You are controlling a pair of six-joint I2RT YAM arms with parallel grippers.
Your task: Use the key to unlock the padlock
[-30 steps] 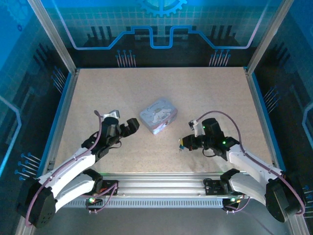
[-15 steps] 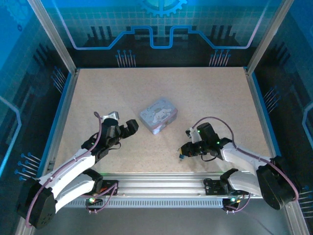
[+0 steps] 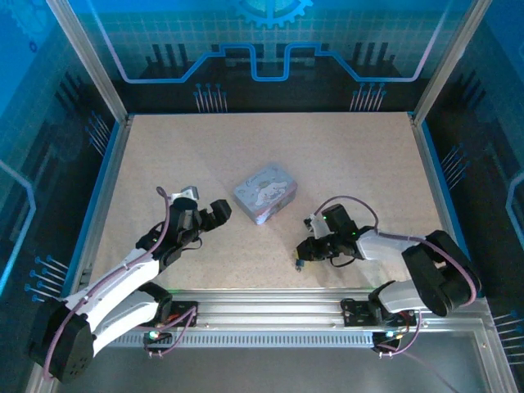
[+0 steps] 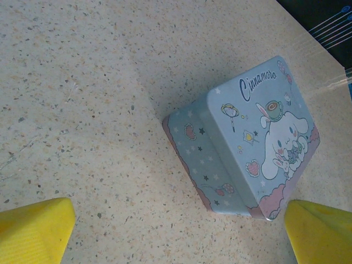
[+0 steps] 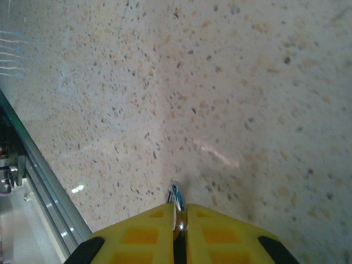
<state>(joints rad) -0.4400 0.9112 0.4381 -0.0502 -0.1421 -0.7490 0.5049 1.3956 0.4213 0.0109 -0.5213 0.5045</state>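
Presently the right arm lies folded low over the table (image 3: 327,155). Its elbow is bent back toward its base and its forearm runs leftward, so the right gripper (image 3: 301,255) sits close to the near rail (image 3: 270,301) and points left and slightly toward that edge. In the right wrist view its yellow fingers (image 5: 143,236) stand almost together, with only a thin dark slit between them. They pinch the padlock (image 5: 174,198), whose bright metal shackle pokes out just past the fingertips. The shackle's end hangs very close over the speckled surface with a faint shadow beneath; whether it touches cannot be told.

The left arm stretches diagonally from its base at the near left corner, up and to the right. The left gripper (image 3: 214,213) is aimed at the tin (image 3: 264,192) and stops just short of it. Its jaws are spread wide and grasp nothing: in the left wrist view the two yellow tips sit at the bottom corners. The picture-lidded tin lies flat on the table ahead of them, clear of both, near the table's middle and well apart from the right gripper.
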